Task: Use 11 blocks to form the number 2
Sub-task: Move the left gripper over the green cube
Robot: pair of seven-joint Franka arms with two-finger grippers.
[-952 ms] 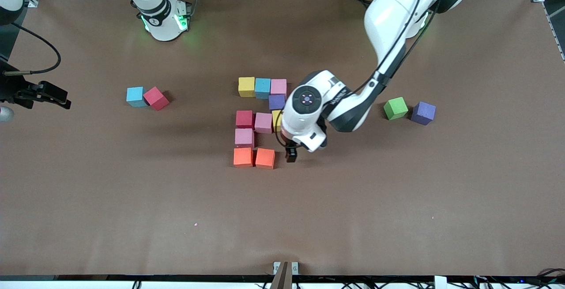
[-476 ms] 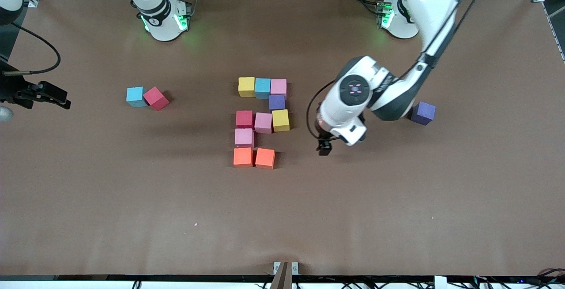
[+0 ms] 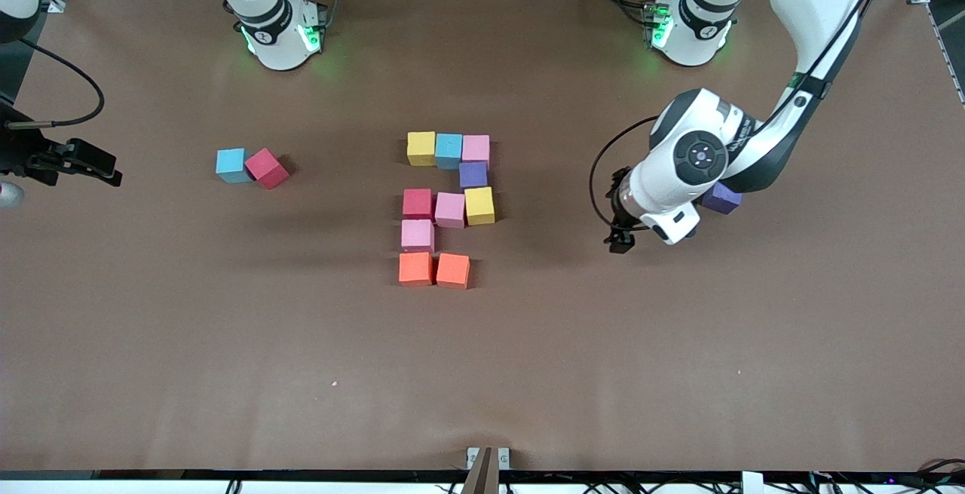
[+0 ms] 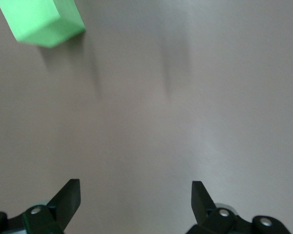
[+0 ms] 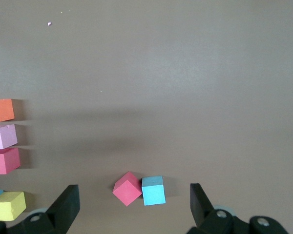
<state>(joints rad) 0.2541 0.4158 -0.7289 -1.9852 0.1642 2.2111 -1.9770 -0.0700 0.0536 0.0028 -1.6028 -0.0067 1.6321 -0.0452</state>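
A: Why is the number 2 [image 3: 446, 207] left unfinished on the brown table [image 3: 226, 343]?

B: Ten blocks are laid; one is judged missing beside the orange pair [image 3: 433, 269]. The left gripper [image 3: 621, 239], fingers spread and empty, is held over bare table just beside the green block [image 4: 41, 22].

A: And the right gripper [image 5: 134, 207]?

B: Parked, spread, nothing pinched, above the blue-and-red pair [image 3: 251, 167]. Cabling is seen past the table.

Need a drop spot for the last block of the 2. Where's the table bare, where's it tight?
Bare: the gap beside the orange pair toward the left arm's end, and all the table nearer the camera. Also between the digit and the blue/red pair. Tight: around the green block beside the open left gripper.
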